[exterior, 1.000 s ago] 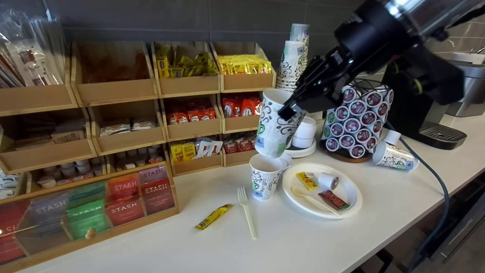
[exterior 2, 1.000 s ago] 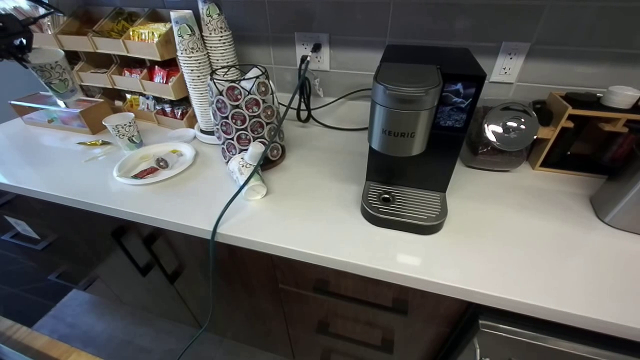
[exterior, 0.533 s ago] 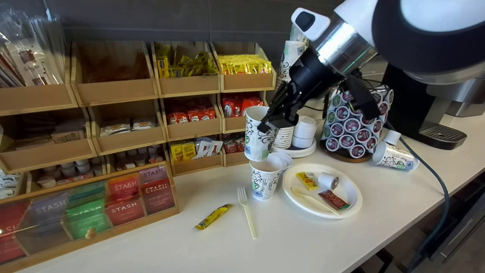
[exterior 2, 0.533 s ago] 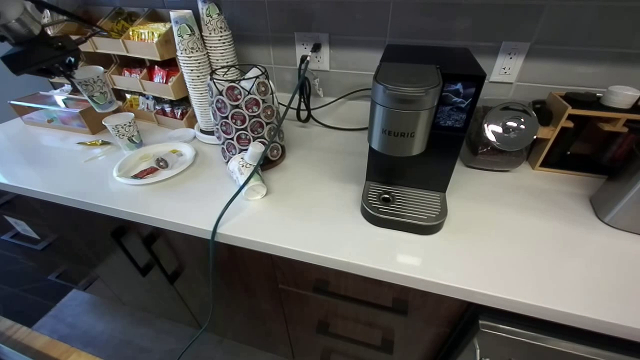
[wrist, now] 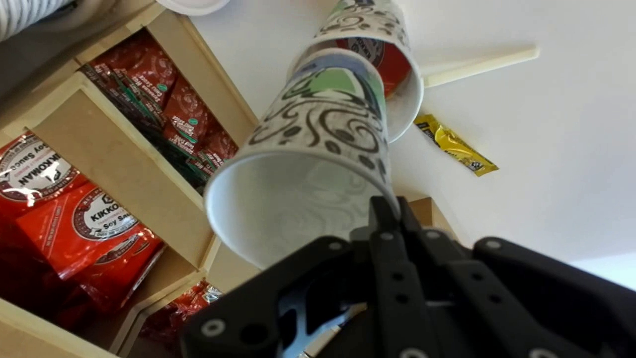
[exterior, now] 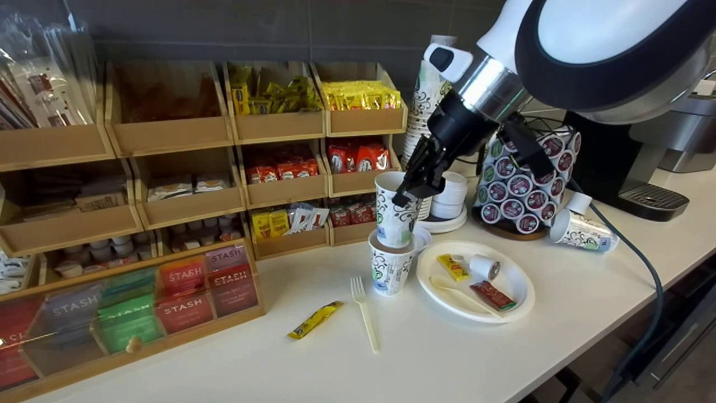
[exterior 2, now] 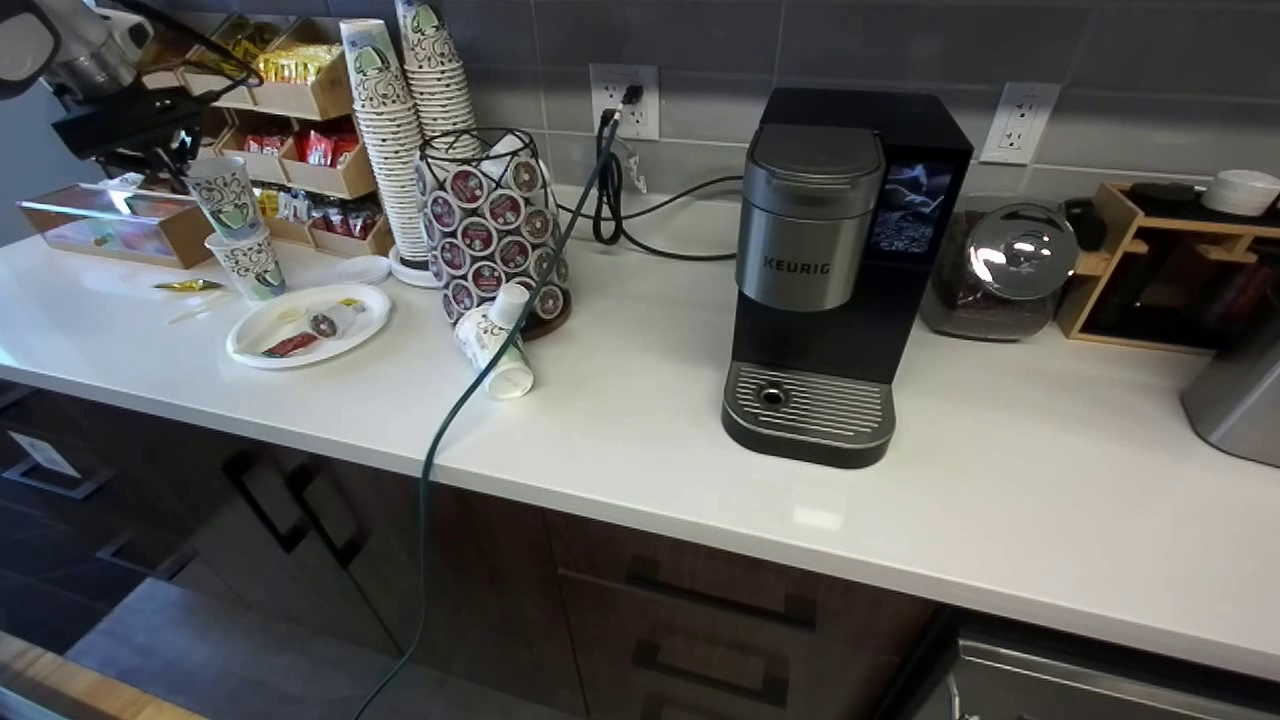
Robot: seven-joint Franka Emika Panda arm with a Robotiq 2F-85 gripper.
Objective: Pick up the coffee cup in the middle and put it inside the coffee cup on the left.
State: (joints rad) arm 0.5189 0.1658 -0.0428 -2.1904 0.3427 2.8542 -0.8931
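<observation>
Black two-finger gripper (wrist: 396, 211) pinching rim of white tapered swirl-printed paper cup (exterior: 394, 219). Nesting likely starting: base hanging at mouth of matching upright paper cup (exterior: 389, 274) below gripper; I'm not seeing whether it's inside. Next: centring, lowering, releasing; red sauce packet (wrist: 395, 65) in lower cup maybe resisting.

See a fork (exterior: 367, 323) near a yellow packet (exterior: 316, 320) on the counter (exterior: 447, 364); see a plate (exterior: 520, 291) bearing a pod (exterior: 484, 267) and a red packet (exterior: 492, 295). Find a Keurig machine (exterior 2: 810, 240) beside a jar (exterior 2: 1000, 270) in an exterior view; find soy-sauce packets (wrist: 94, 209) in a wooden compartment (wrist: 124, 164) in the wrist view
</observation>
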